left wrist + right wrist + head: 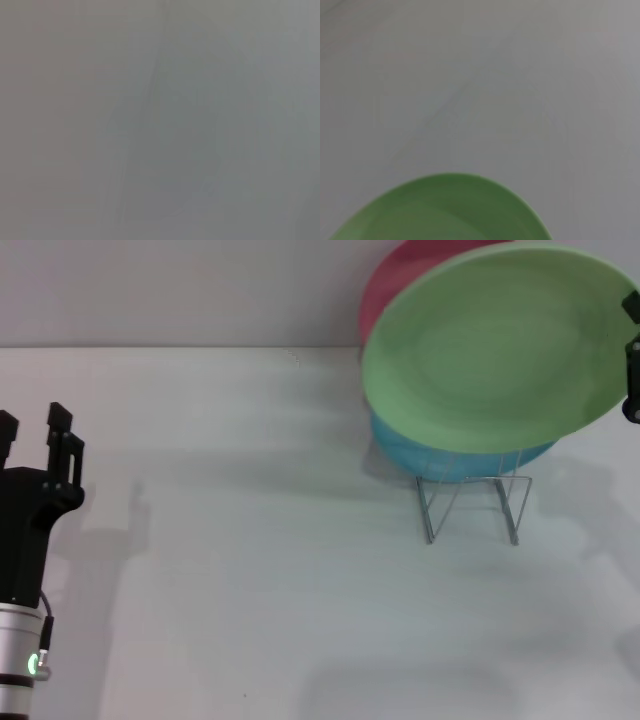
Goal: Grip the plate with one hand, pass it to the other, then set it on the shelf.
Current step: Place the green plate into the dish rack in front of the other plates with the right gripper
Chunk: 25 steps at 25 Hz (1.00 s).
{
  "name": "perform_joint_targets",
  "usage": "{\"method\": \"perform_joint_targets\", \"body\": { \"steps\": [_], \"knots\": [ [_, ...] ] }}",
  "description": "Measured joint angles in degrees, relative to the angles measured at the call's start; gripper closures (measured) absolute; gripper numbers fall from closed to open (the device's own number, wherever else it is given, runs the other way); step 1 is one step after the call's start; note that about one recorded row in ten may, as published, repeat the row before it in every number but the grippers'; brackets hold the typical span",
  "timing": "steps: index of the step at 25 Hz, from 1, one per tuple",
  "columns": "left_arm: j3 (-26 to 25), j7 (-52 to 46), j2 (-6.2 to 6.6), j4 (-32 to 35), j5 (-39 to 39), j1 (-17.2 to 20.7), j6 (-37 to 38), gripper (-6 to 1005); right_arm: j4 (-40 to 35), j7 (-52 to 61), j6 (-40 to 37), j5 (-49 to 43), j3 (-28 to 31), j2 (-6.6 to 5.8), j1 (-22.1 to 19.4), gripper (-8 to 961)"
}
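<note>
The large pale green plate (495, 345) is tilted up at the far right, held by its right rim. My right gripper (632, 350) sits at the picture's right edge, shut on that rim. The plate hangs above and in front of the silver wire shelf (470, 502). Its rim also shows in the right wrist view (440, 210) over bare table. My left gripper (32, 435) is open and empty at the far left, fingers pointing up, well away from the plate. The left wrist view shows only bare surface.
A light blue plate (450, 462) stands in the shelf under the green plate. A pink plate (395, 280) stands behind it. The white table (250, 540) spreads between the left arm and the shelf, with a wall at the back.
</note>
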Motion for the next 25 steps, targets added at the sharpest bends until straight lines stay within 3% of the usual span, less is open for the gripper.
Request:
{"method": "perform_joint_targets", "body": {
  "steps": [14,25],
  "knots": [
    [1.50,0.10,0.04,-2.44,0.00,-0.02,0.38,450,-7.57,-0.88,0.14,-0.30,-4.75,-0.34,0.97,933],
    [2.10,0.10,0.04,-2.81,0.00,-0.27,0.51,451,-8.65,-3.39,1.31,-0.41,-5.84,0.07,0.27,934]
  ]
}}
